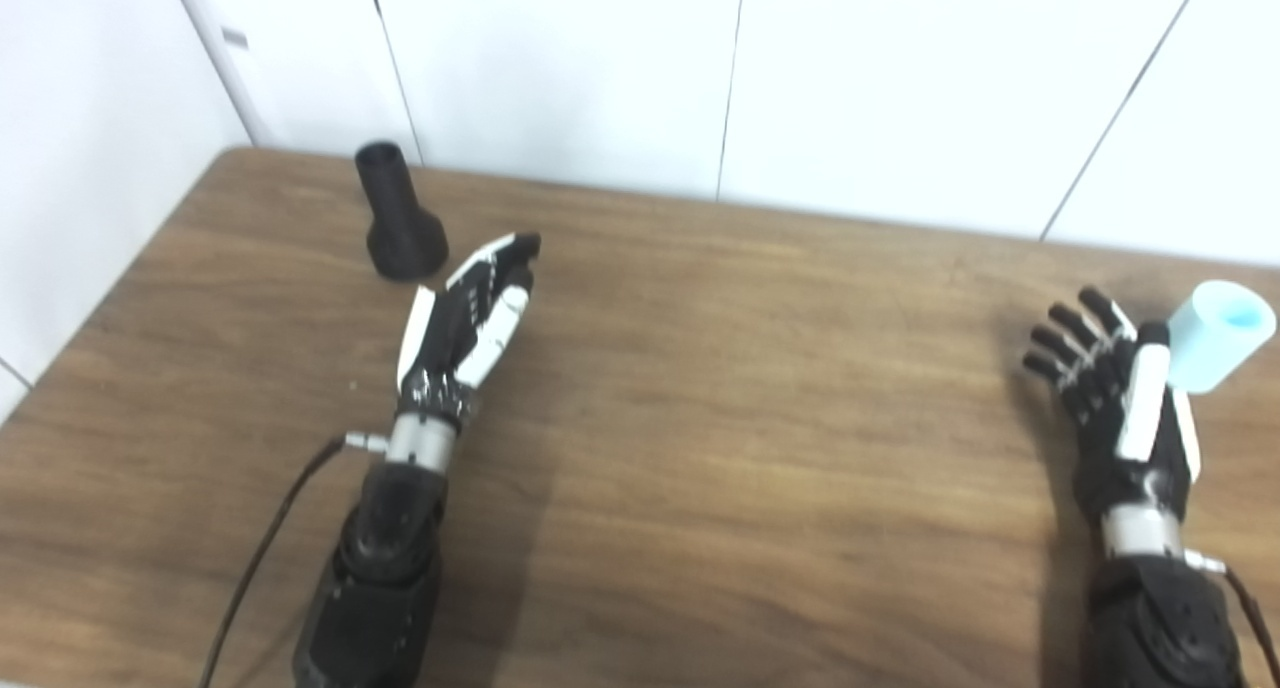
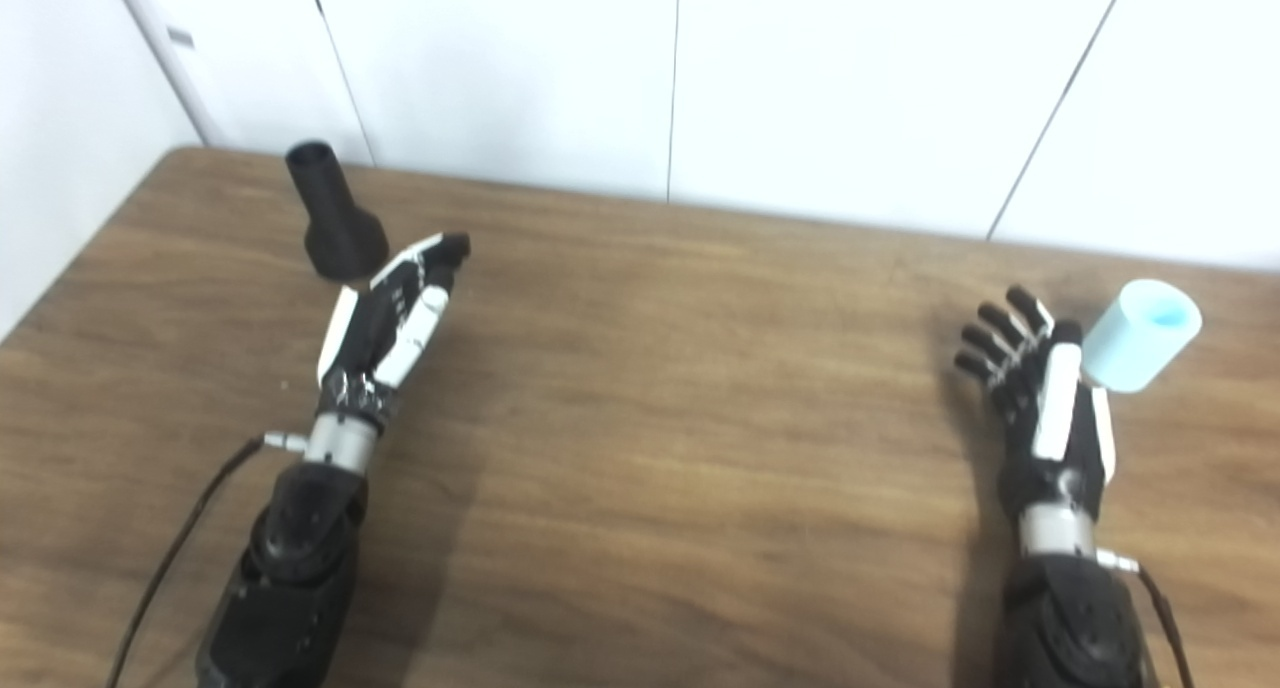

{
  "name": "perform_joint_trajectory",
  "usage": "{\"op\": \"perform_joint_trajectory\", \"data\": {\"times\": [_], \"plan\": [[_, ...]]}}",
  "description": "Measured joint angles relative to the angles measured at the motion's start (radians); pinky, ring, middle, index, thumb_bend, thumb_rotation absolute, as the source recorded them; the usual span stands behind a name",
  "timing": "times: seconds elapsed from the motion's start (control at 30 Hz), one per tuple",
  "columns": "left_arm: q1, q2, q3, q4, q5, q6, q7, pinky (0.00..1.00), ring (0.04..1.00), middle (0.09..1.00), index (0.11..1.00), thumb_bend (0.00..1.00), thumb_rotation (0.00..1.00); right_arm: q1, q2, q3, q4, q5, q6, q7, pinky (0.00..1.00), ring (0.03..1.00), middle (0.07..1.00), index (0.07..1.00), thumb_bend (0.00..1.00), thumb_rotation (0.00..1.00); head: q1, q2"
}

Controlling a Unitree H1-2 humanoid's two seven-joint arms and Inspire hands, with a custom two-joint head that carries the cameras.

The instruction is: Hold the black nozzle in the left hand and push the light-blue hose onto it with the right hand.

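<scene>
- Left hand (image 1: 465,318): fingers extended, holding nothing, just beside the black flared plastic nozzle (image 1: 397,213) standing upright at the far left of the brown wooden surface (image 1: 720,388).
- Right hand (image 1: 1120,388): fingers spread, empty, next to the light-blue cylindrical hose piece (image 1: 1215,335) at the far right.

No lettering, label, brand mark, number or sign could be read anywhere in either view. The small grey patch on the wall panel (image 1: 235,38) at upper left was too blurred to tell whether it carried any writing at all.
</scene>
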Motion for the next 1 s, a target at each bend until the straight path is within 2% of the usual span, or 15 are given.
{"op": "perform_joint_trajectory", "data": {"times": [0.07, 0.1, 0.23, 0.33, 0.43, 0.47, 0.53, 0.6, 0.67, 0.73, 0.77, 0.9, 1.0], "plan": [[0.003, -0.007, 0.0, -0.006, 0.0, 0.002, 0.002, 0.86, 0.874, 0.842, 0.814, 0.47, 0.65, 0.001, -0.003, 0.006, 0.001, -0.006, -0.005, 0.004, 0.7, 0.765, 0.799, 0.838, 0.47, 0.94, 0.0, 0.0], [0.004, -0.012, 0.002, -0.009, -0.002, 0.006, 0.004, 0.86, 0.871, 0.843, 0.814, 0.47, 0.64, 0.001, -0.004, 0.008, 0.002, -0.006, -0.009, 0.01, 0.7, 0.767, 0.802, 0.841, 0.47, 0.95, 0.018, -0.018], [0.005, -0.026, 0.003, -0.011, -0.005, 0.012, 0.007, 0.83, 0.855, 0.84, 0.818, 0.45, 0.6, 0.001, -0.007, 0.008, 0.007, 0.002, -0.02, 0.031, 0.7, 0.782, 0.815, 0.844, 0.44, 0.96, 0.038, -0.041], [0.005, -0.032, 0.003, -0.011, -0.005, 0.011, 0.013, 0.83, 0.855, 0.84, 0.822, 0.45, 0.57, 0.005, -0.007, 0.008, 0.0, -0.004, -0.021, 0.031, 0.67, 0.771, 0.794, 0.81, 0.43, 0.92, 0.058, -0.069], [0.009, -0.035, 0.005, -0.018, -0.021, 0.012, 0.018, 0.79, 0.839, 0.838, 0.832, 0.53, 0.5, 0.024, -0.007, 0.009, -0.028, -0.011, -0.016, 0.031, 0.69, 0.789, 0.806, 0.809, 0.4, 0.88, 0.06, -0.081], [0.013, -0.038, 0.006, -0.025, -0.024, 0.014, 0.021, 0.76, 0.823, 0.832, 0.833, 0.58, 0.43, 0.033, -0.007, 0.009, -0.044, -0.012, -0.009, 0.031, 0.7, 0.806, 0.83, 0.831, 0.39, 0.85, 0.067, -0.1], [0.023, -0.051, 0.005, -0.044, -0.022, 0.024, 0.029, 0.74, 0.811, 0.829, 0.835, 0.61, 0.39, 0.053, -0.009, 0.016, -0.079, -0.021, 0.017, 0.031, 0.7, 0.81, 0.836, 0.843, 0.4, 0.83, 0.075, -0.113], [0.027, -0.06, 0.003, -0.053, -0.001, 0.037, 0.042, 0.71, 0.789, 0.824, 0.838, 0.65, 0.33, 0.074, -0.017, 0.036, -0.104, -0.047, 0.022, 0.032, 0.71, 0.819, 0.849, 0.867, 0.4, 0.7, 0.1, -0.141], [0.033, -0.068, -0.002, -0.066, 0.025, 0.046, 0.062, 0.71, 0.777, 0.824, 0.844, 0.68, 0.27, 0.089, -0.038, 0.056, -0.116, -0.061, 0.02, 0.047, 0.73, 0.829, 0.859, 0.87, 0.44, 0.53, 0.106, -0.147], [0.04, -0.074, -0.008, -0.078, 0.052, 0.059, 0.071, 0.7, 0.769, 0.825, 0.849, 0.7, 0.22, 0.093, -0.052, 0.067, -0.116, -0.07, 0.013, 0.058, 0.71, 0.822, 0.86, 0.866, 0.51, 0.39, 0.13, -0.172], [0.042, -0.076, -0.012, -0.082, 0.062, 0.068, 0.073, 0.71, 0.769, 0.828, 0.849, 0.71, 0.22, 0.093, -0.055, 0.07, -0.116, -0.074, 0.005, 0.059, 0.7, 0.81, 0.848, 0.854, 0.54, 0.36, 0.14, -0.182], [0.056, -0.071, -0.024, -0.106, 0.123, 0.079, 0.093, 0.69, 0.757, 0.831, 0.846, 0.75, 0.18, 0.092, -0.052, 0.073, -0.115, -0.088, -0.011, 0.055, 0.68, 0.757, 0.794, 0.803, 0.66, 0.35, 0.147, -0.199], [0.074, -0.063, -0.03, -0.134, 0.158, 0.108, 0.098, 0.72, 0.764, 0.84, 0.852, 0.79, 0.19, 0.084, -0.049, 0.075, -0.104, -0.095, -0.018, 0.053, 0.66, 0.748, 0.788, 0.786, 0.7, 0.35, 0.146, -0.204]]}}
